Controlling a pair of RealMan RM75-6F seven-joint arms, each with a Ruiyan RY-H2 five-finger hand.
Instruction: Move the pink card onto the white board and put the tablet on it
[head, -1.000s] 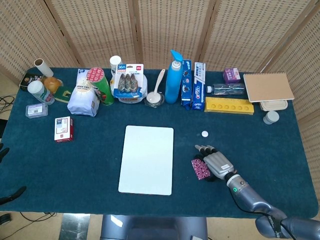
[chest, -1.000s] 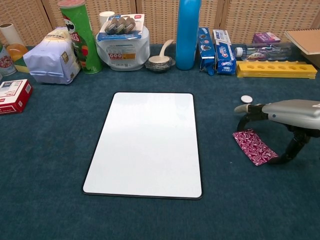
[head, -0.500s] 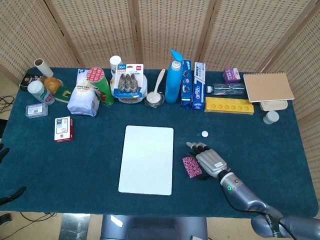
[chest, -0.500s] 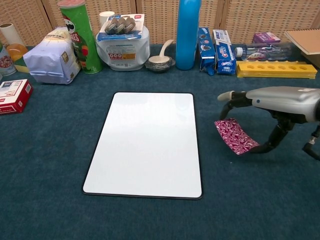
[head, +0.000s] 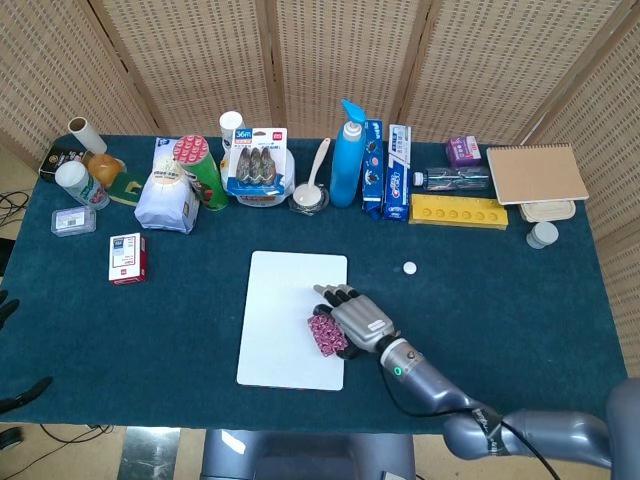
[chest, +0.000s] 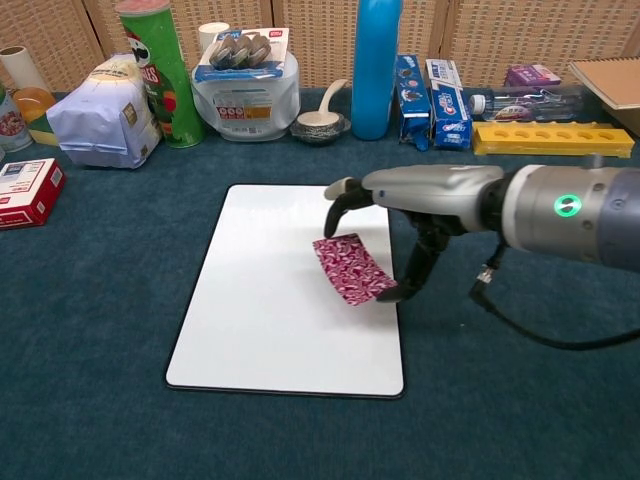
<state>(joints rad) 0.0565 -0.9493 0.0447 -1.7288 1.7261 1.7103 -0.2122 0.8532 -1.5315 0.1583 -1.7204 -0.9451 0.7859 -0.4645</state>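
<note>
My right hand (head: 358, 318) pinches the pink patterned card (head: 325, 332) between thumb and fingers. It holds the card tilted over the right part of the white board (head: 285, 310). The chest view shows the same hand (chest: 420, 200) reaching in from the right, with the card (chest: 352, 268) hanging over the board (chest: 270, 290); whether the card touches the board I cannot tell. The tablet (head: 409, 268), a small white disc, lies on the cloth to the right of the board; in the chest view the arm hides it. My left hand's fingertips show at the left edge of the head view.
Along the back stand a blue bottle (head: 347, 155), toothpaste boxes (head: 398, 172), a yellow tray (head: 457, 211), a green can (head: 200, 170), a white bag (head: 165, 200) and a tub (head: 258, 175). A red-and-white box (head: 127, 258) lies at the left.
My right hand has carried the pink card leftward from the cloth right of the board to above the board's right part. The tablet has not moved.
</note>
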